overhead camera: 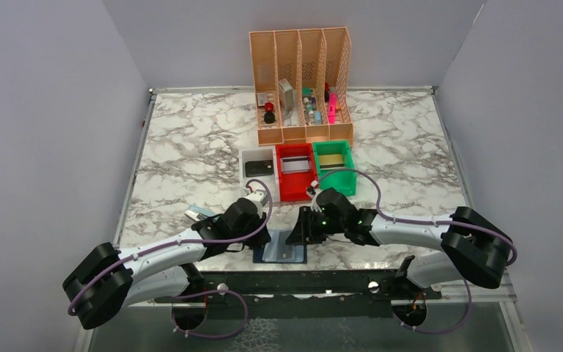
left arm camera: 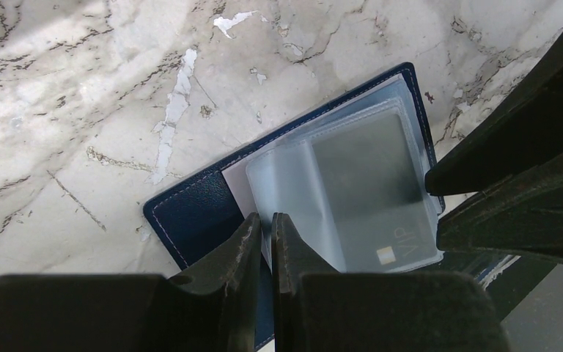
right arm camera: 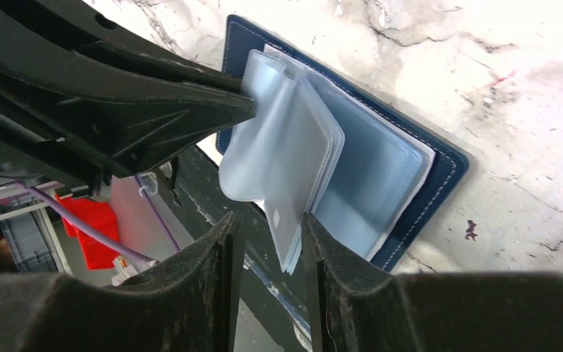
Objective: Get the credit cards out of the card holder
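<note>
The navy card holder (overhead camera: 284, 253) lies open at the table's near edge, also in the left wrist view (left arm camera: 190, 213) and the right wrist view (right arm camera: 440, 172). Its see-through pockets (right arm camera: 293, 154) stand fanned up. A dark card marked VIP (left arm camera: 370, 183) sits inside one pocket. My left gripper (overhead camera: 262, 238) (left arm camera: 265, 227) is shut on the pockets' edge near the spine; its fingers (right arm camera: 154, 110) show in the right wrist view. My right gripper (overhead camera: 304, 229) (right arm camera: 267, 227) is open, its jaws either side of a raised pocket's lower edge.
Behind the holder stand a white bin (overhead camera: 259, 167) with a black card, a red bin (overhead camera: 293, 172) with a silver-grey card and a green bin (overhead camera: 333, 165) with a gold card. An orange slotted rack (overhead camera: 300, 81) stands further back. A small silvery item (overhead camera: 199, 213) lies left.
</note>
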{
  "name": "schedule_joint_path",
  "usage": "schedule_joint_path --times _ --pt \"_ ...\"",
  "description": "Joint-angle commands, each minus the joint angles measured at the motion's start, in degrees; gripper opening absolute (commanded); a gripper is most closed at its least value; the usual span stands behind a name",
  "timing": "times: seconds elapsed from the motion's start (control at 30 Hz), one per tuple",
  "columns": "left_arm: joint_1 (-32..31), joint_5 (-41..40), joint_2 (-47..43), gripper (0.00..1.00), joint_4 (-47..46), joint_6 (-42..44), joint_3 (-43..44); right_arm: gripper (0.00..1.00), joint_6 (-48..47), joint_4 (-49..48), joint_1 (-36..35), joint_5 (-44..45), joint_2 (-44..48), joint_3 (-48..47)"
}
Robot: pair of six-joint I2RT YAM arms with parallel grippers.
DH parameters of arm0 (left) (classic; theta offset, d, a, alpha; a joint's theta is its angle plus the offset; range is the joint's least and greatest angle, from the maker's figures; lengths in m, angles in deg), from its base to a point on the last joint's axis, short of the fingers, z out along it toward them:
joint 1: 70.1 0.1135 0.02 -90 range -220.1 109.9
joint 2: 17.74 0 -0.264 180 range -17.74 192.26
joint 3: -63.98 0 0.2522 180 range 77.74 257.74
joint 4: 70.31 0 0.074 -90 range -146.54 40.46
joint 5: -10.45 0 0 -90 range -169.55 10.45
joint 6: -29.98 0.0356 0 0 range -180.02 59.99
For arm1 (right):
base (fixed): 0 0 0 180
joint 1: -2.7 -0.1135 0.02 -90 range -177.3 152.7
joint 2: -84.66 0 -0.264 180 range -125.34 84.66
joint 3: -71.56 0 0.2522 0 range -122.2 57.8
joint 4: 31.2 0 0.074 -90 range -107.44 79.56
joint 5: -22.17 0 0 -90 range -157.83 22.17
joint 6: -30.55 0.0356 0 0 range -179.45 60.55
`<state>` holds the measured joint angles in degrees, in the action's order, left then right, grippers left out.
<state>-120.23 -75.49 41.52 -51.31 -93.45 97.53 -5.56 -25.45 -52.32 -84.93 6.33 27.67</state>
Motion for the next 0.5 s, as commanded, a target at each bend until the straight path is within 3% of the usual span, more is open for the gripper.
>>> schedule_joint_path --times 0.0,0.47 --pt "-0.3 0.5 -1.1 0.14 -1.3 -0.5 -0.7 0.39 -1.4 -3.1 -0.3 -3.0 -0.7 -2.7" --pt "-0.3 -2.8 -4.9 0.14 0.9 -1.9 -0.9 0.40 -2.5 -2.5 -2.4 -2.7 -8.5 -9.3"
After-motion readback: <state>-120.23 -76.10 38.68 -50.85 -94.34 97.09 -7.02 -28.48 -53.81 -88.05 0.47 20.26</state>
